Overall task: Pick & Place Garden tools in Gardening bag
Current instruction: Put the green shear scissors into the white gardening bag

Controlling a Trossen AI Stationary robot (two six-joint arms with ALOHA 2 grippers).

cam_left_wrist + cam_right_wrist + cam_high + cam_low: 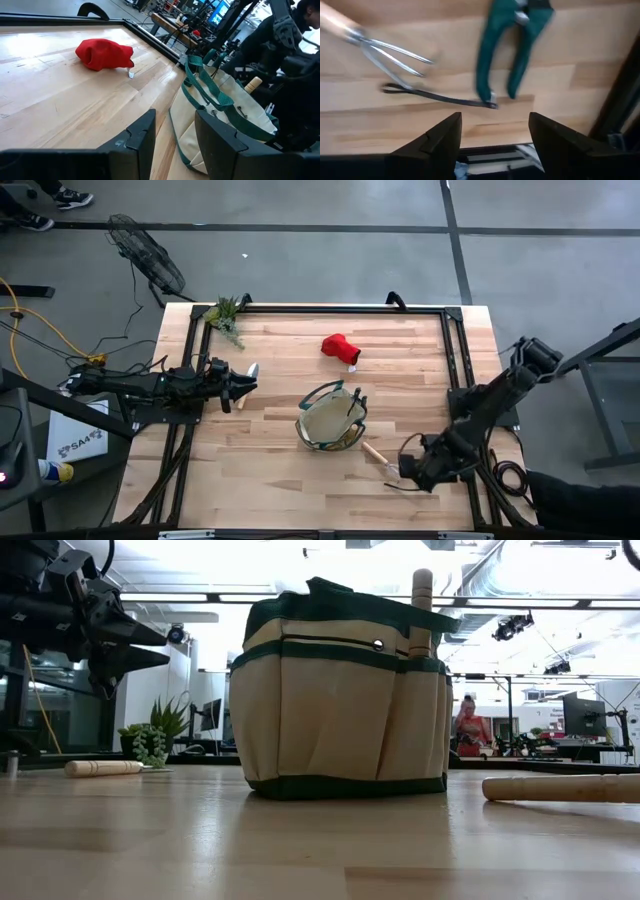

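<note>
The tan gardening bag (pixel 332 418) with green trim stands upright in the middle of the table, a wooden handle (pixel 422 588) sticking up out of it. The red glove (pixel 340 348) lies beyond it. My left gripper (pixel 250 387) hovers open and empty left of the bag, above a wooden-handled tool (pixel 103 768) lying on the table; its silver end (pixel 252 368) shows beside the gripper. My right gripper (pixel 495 130) is open and empty above a green-handled pruner (pixel 512 45) and the wire rake (pixel 390 55), whose wooden handle (pixel 376 452) points toward the bag.
A green plant sprig (pixel 227 315) lies at the far left corner. A black frame (pixel 452 350) runs around the tabletop. A thin black loop (pixel 440 95) trails from the pruner across the wood. Bare wood lies at the near left and far right.
</note>
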